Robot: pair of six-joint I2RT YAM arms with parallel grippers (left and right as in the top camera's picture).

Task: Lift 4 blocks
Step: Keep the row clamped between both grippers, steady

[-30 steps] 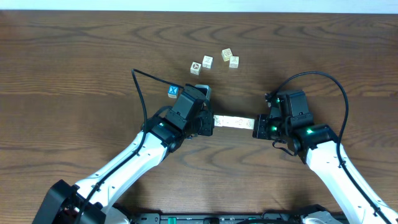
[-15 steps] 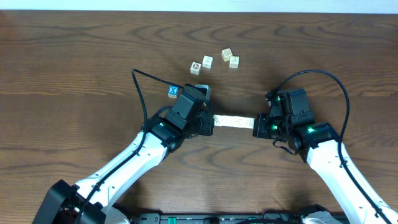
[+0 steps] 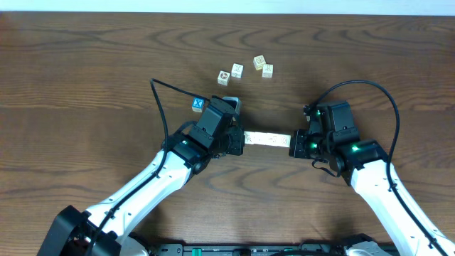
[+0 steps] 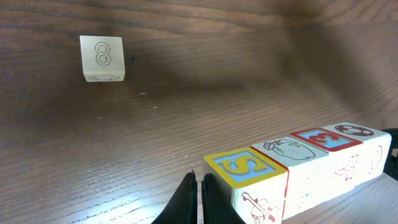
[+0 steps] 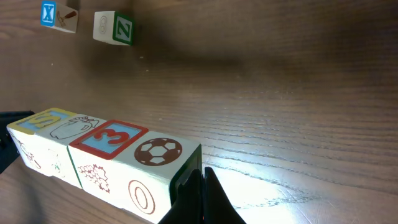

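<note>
Four blocks (image 3: 267, 139) lie end to end in a straight row between my two grippers. In the left wrist view the row (image 4: 298, 162) starts with a yellow-framed S face, then a sketch, a red 3 and a football. My left gripper (image 4: 200, 183) is shut, its closed fingers pressed against the S end, seen from overhead at the left gripper (image 3: 242, 142). My right gripper (image 5: 202, 174) is also shut, its closed fingers against the football end of the row (image 5: 106, 155), and overhead the right gripper (image 3: 292, 144) meets the row. The row hangs well above the table.
Several loose cream cubes (image 3: 237, 70) sit in a cluster at the back of the wooden table (image 3: 85, 85). A blue-and-white X cube (image 3: 198, 105) lies beside the left arm. A cube with an 8 (image 4: 102, 58) and a cube with a green Z (image 5: 115, 28) show in the wrist views.
</note>
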